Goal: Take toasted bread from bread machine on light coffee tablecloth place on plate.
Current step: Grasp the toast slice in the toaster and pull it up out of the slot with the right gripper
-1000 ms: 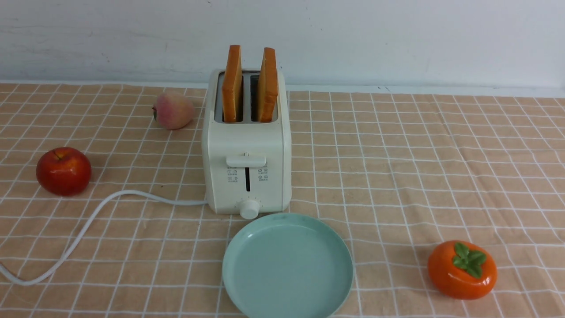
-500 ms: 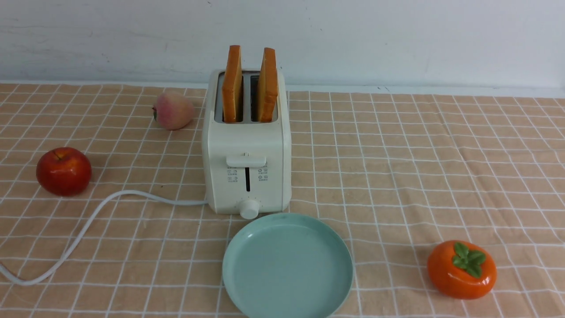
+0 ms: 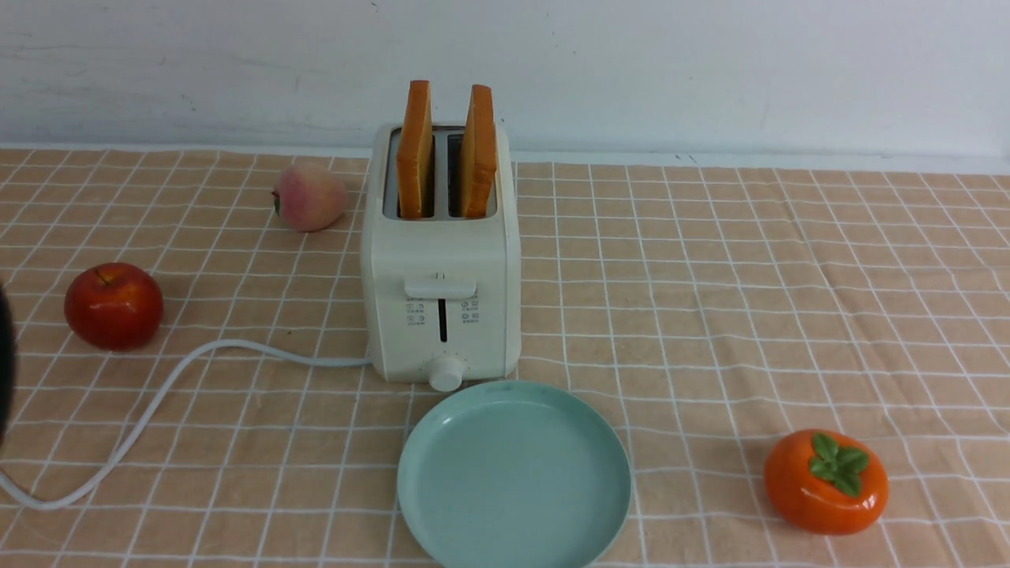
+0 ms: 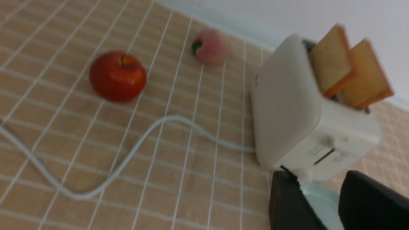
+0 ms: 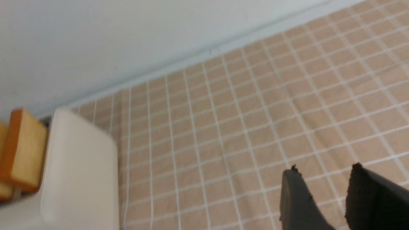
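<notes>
The cream-white bread machine [image 3: 442, 292] stands on the light coffee tablecloth [image 3: 710, 300]. Two slices of toasted bread [image 3: 416, 150] [image 3: 479, 154] stand upright in its slots. The pale green plate [image 3: 513, 473] lies empty just in front of it. My left gripper [image 4: 316, 172] is open and empty, hanging left of and in front of the bread machine [image 4: 297, 118], with the toast [image 4: 330, 60] beyond it and the plate [image 4: 322, 204] showing between its fingers. My right gripper [image 5: 324, 168] is open and empty above bare cloth, right of the bread machine [image 5: 80, 172].
A red apple [image 3: 114, 306] and a peach [image 3: 309, 197] lie left of the bread machine. Its white cord [image 3: 158, 394] curls across the left front. An orange persimmon [image 3: 826, 481] sits front right. A dark part of my left arm [image 3: 3, 363] shows at the left edge. A white wall stands behind.
A dark part of my left arm has come into the front view at the left edge. The toast, bread machine and plate have not moved.
</notes>
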Tool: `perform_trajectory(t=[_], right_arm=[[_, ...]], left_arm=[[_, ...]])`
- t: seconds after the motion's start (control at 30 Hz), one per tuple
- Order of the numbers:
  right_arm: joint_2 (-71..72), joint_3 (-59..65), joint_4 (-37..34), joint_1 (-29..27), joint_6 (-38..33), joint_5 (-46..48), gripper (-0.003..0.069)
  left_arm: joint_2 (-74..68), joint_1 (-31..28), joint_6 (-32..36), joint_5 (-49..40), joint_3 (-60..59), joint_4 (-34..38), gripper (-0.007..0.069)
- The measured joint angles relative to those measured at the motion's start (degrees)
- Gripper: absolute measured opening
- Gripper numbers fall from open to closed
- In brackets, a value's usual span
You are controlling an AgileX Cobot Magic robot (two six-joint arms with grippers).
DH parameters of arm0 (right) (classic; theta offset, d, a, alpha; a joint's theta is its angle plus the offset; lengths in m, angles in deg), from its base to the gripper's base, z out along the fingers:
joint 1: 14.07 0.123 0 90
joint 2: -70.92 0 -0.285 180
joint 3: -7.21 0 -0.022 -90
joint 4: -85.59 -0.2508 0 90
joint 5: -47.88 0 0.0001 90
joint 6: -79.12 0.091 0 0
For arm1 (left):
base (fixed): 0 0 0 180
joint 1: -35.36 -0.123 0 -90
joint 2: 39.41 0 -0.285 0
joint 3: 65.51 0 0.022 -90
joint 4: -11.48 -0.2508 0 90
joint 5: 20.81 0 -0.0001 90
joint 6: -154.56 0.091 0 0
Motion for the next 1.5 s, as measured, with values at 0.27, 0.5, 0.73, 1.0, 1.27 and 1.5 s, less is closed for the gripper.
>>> perform_trajectory(t=[0.27,0.5,0.73,1.0,1.27,1.5], right_arm=[[-18.9,-13.8,-18.2,11.1,-19.1,11.2,0.0244],[-32.1,-33.8,-18.3,21.0,-19.0,13.0,0.0312],[-49.2,-61.3,0.3,30.2,-0.5,20.0,0.0395],[-61.2,-74.3,12.8,33.1,10.7,25.1,0.0398],[-67.4,-74.8,16.7,33.0,14.9,20.8,0.0373],[-68.6,-74.9,16.9,32.7,17.5,18.3,0.0291]], left_arm=[[-6.8,0.0,-2.5,-15.1,0.0,5.3,0.0238],[-9.3,0.0,-2.5,-19.9,0.0,5.5,0.0238],[-9.5,0.0,-2.5,-24.2,0.0,7.8,0.0238],[-9.5,0.3,-2.5,-24.8,0.0,9.0,0.0238],[-9.5,6.5,-2.5,-24.0,0.0,9.6,0.0238],[-9.5,6.6,-2.5,-23.7,0.0,9.9,0.0238]])
